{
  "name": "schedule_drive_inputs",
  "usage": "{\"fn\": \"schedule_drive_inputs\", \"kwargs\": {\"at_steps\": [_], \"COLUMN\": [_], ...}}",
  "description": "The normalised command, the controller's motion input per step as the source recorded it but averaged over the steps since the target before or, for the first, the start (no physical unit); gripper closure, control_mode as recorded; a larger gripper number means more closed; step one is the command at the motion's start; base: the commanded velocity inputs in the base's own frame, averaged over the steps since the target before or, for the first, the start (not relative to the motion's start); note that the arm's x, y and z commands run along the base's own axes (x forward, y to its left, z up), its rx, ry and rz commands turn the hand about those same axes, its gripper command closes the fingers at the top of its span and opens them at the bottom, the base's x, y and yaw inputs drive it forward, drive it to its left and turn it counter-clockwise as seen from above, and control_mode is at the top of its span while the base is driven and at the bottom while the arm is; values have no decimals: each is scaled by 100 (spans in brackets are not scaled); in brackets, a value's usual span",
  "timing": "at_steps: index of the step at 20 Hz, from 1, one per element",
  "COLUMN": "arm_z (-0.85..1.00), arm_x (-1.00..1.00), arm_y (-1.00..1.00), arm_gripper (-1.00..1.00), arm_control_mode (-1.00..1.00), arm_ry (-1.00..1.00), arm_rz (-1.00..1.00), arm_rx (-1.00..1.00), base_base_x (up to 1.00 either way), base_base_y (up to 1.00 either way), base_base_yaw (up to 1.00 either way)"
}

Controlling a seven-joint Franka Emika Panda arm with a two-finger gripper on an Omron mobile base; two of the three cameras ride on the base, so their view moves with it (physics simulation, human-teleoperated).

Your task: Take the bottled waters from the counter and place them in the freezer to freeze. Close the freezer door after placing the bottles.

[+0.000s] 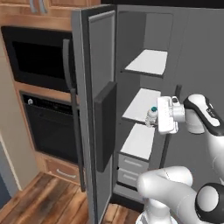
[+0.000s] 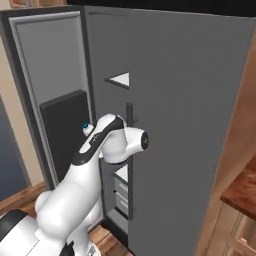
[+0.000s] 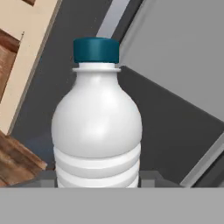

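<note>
1. Freezer stands with its door swung wide; I see bare white shelves.
2. My gripper is clamped on the teal-capped bottle, just outside the middle shelf's front edge.

Freezer door swung open at left, freezer shelves right of it. Bottle between gripper fingers, at middle shelf front edge. Wall oven left of door.
</note>
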Motion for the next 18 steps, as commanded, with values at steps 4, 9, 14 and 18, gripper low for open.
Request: {"fn": "schedule_drive_inputs", "kwargs": {"at_steps": [4, 9, 14, 18], "arm_z": [0, 0, 0, 0], "arm_x": [0, 0, 0, 0], "arm_y": [0, 0, 0, 0], "arm_gripper": [100, 100, 100, 100], "arm_control_mode": [100, 100, 100, 100], "arm_ry": [0, 0, 0, 0], "arm_rz": [0, 0, 0, 0], "arm_rx": [0, 0, 0, 0], "base_base_x": [13, 1, 28, 2], "base_base_y": [54, 43, 27, 25], "base_base_yaw": [-51, -15, -6, -13]}}
